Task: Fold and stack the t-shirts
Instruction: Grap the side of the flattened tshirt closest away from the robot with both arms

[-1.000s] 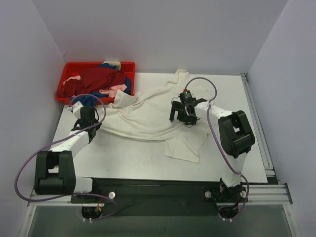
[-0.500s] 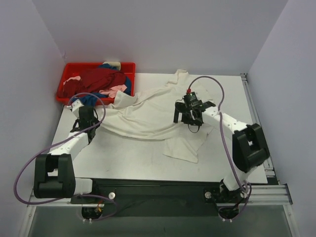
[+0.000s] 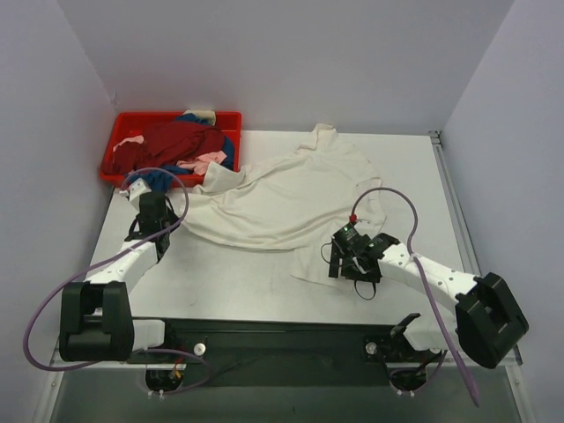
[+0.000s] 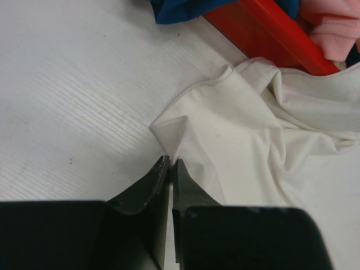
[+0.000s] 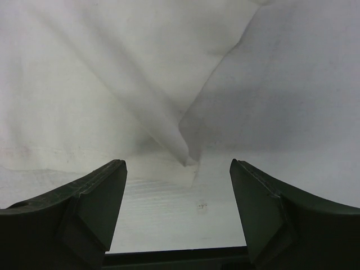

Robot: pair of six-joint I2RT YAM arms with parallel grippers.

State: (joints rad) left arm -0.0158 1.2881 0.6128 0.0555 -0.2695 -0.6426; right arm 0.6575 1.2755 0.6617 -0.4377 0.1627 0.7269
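Observation:
The large cream-white t-shirt (image 3: 282, 198) lies spread and wrinkled across the middle of the table. My left gripper (image 3: 152, 214) is at its left edge. In the left wrist view its jaws (image 4: 170, 163) are shut, with a corner of the cream cloth (image 4: 236, 129) pinched at the tips. My right gripper (image 3: 349, 262) is low over the shirt's near right flap. In the right wrist view it is open wide (image 5: 177, 167), and a folded tip of the cloth (image 5: 188, 154) lies between the fingers, untouched. The dark red (image 3: 176, 141), blue (image 3: 227, 152) and pale pink (image 3: 208, 162) shirts lie heaped in the tray.
The red plastic tray (image 3: 113, 150) stands at the back left corner, with the cream shirt's sleeve lapping against it. Its rim (image 4: 264, 25) shows in the left wrist view just beyond the cloth. Walls close in the back and both sides. Bare table (image 3: 220, 278) shows near the front.
My right gripper has moved from the shirt's middle toward the near right, down to its near flap. The shirt's right side lies flatter. My left gripper has barely moved.

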